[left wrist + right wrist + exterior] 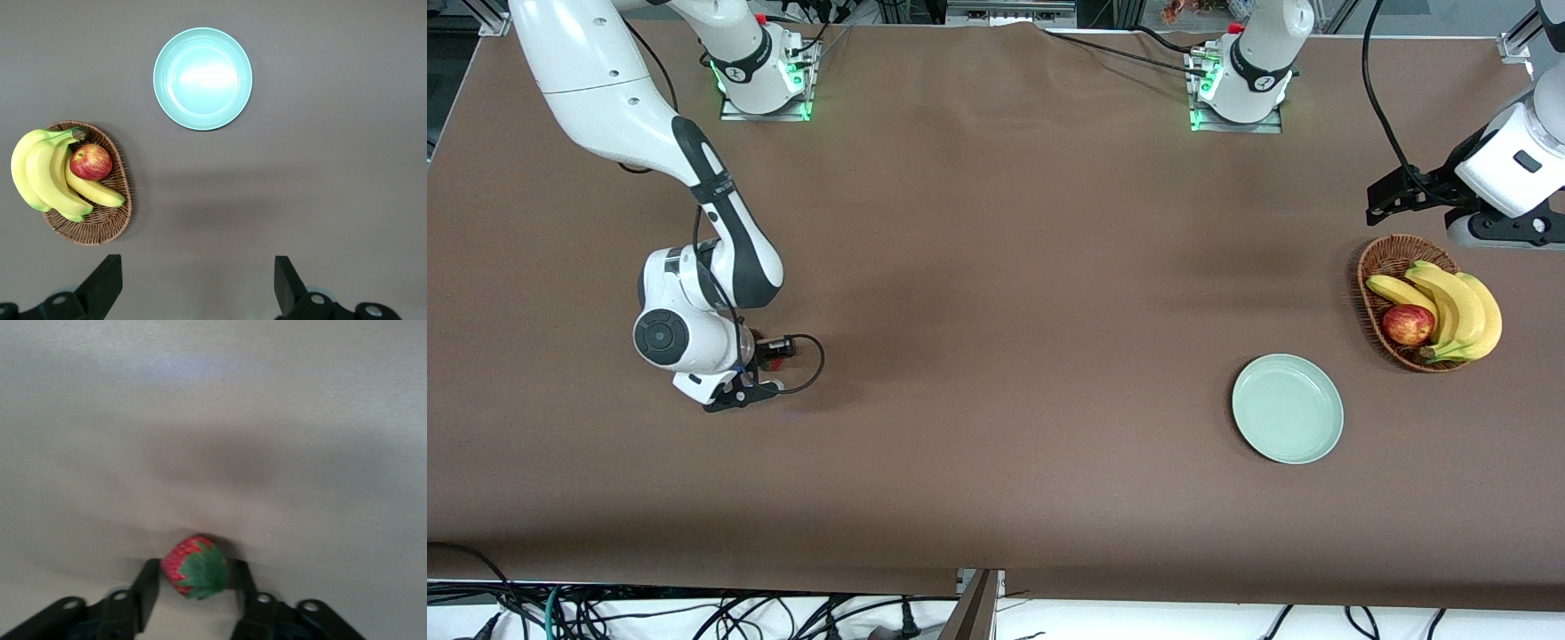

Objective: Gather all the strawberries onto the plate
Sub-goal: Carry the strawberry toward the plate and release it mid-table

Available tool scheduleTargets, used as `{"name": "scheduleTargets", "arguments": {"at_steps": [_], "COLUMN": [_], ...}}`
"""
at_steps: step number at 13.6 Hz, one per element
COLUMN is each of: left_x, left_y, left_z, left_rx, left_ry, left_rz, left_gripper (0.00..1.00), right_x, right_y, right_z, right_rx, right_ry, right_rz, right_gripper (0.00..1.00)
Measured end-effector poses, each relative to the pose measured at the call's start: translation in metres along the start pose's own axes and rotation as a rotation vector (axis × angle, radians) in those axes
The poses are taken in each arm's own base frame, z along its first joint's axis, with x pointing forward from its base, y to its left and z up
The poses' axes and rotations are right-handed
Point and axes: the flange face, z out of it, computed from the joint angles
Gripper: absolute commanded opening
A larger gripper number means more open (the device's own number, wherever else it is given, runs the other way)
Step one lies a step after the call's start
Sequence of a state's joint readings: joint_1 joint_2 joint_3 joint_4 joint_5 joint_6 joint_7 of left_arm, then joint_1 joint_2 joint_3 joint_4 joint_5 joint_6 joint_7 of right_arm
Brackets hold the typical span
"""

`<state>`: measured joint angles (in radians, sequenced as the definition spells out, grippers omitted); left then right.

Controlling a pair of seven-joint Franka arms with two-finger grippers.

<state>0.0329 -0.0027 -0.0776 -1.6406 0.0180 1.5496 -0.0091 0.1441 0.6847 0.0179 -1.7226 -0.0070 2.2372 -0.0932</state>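
Note:
My right gripper (772,348) is low at the table toward the right arm's end. In the right wrist view its fingers (148,581) are on both sides of a small red strawberry (190,565) with a green cap, and the gripper (193,572) is closing on it. No other strawberries show in any view. The pale mint-green plate (1288,409) lies empty toward the left arm's end and also shows in the left wrist view (203,78). My left gripper (1394,197) is open and empty, raised over the table beside the basket, with its fingers (103,283) wide apart.
A brown wicker basket (1371,267) holds bananas (1458,311) and a red-yellow apple (1408,324), farther from the front camera than the plate. It also shows in the left wrist view (100,230). Cables hang along the table's front edge.

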Motion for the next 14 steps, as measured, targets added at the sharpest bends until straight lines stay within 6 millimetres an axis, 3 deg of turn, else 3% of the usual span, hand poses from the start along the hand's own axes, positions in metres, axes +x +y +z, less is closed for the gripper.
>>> {"name": "scheduleTargets", "arguments": {"at_steps": [1, 2, 5, 8, 10, 11, 14], "left_x": [0.000, 0.000, 0.000, 0.000, 0.001, 0.001, 0.002], "left_y": [0.000, 0.000, 0.000, 0.000, -0.001, -0.001, -0.003], "left_z": [0.000, 0.000, 0.000, 0.001, 0.002, 0.002, 0.004], "left_rx": [0.000, 0.000, 0.000, 0.000, 0.000, 0.000, -0.001], "left_ry": [-0.001, -0.001, -0.002, -0.003, -0.004, -0.005, -0.008], "left_rz": [0.000, 0.000, -0.001, -0.001, -0.001, -0.002, -0.006], "left_gripper": [1.00, 1.00, 1.00, 1.00, 1.00, 1.00, 1.00], "right_x": [0.000, 0.000, 0.001, 0.017, 0.027, 0.030, 0.033], "right_y": [0.004, 0.003, -0.002, -0.029, -0.072, -0.107, -0.251], "right_z": [-0.001, -0.001, -0.003, -0.025, -0.039, -0.040, -0.039], "right_rx": [-0.002, 0.001, 0.002, 0.010, 0.016, 0.018, 0.044], "right_ry": [0.001, 0.001, 0.008, 0.064, 0.095, 0.105, 0.167], "right_rz": [-0.001, -0.005, -0.015, -0.047, -0.021, 0.025, 0.193], "right_gripper": [0.04, 0.01, 0.01, 0.01, 0.01, 0.01, 0.01]}}
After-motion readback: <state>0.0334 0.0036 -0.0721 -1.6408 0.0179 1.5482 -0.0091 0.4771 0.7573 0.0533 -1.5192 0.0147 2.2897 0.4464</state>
